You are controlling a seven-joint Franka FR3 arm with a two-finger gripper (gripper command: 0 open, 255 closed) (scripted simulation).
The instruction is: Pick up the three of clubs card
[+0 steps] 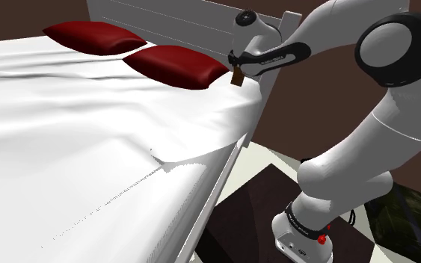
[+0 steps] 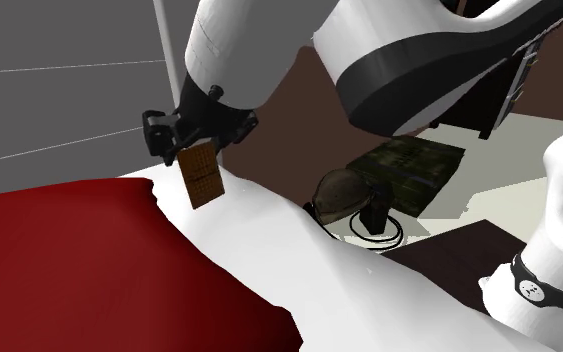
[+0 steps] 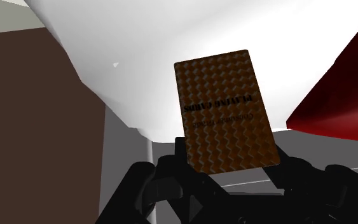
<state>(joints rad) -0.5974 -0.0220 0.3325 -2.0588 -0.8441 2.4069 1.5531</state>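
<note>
A brown playing card (image 3: 225, 111) with a woven-pattern back and dark lettering sticks out from between my black fingers (image 3: 165, 184). My gripper (image 2: 191, 148) is shut on the card (image 2: 201, 178) and holds it in the air, just above the white bed's corner (image 2: 259, 205). From the shoulder camera the card (image 1: 238, 76) hangs under the gripper (image 1: 238, 69) beside the near red pillow (image 1: 177, 66). The card's face is hidden.
The white bed (image 1: 89, 142) has two red pillows (image 1: 93, 36) at a grey headboard (image 1: 171, 22). A dark brown wall stands behind. My stand (image 1: 276, 217) sits by the bed's edge. A dark round object (image 2: 344, 195) and a green mat (image 2: 409, 165) lie on the floor.
</note>
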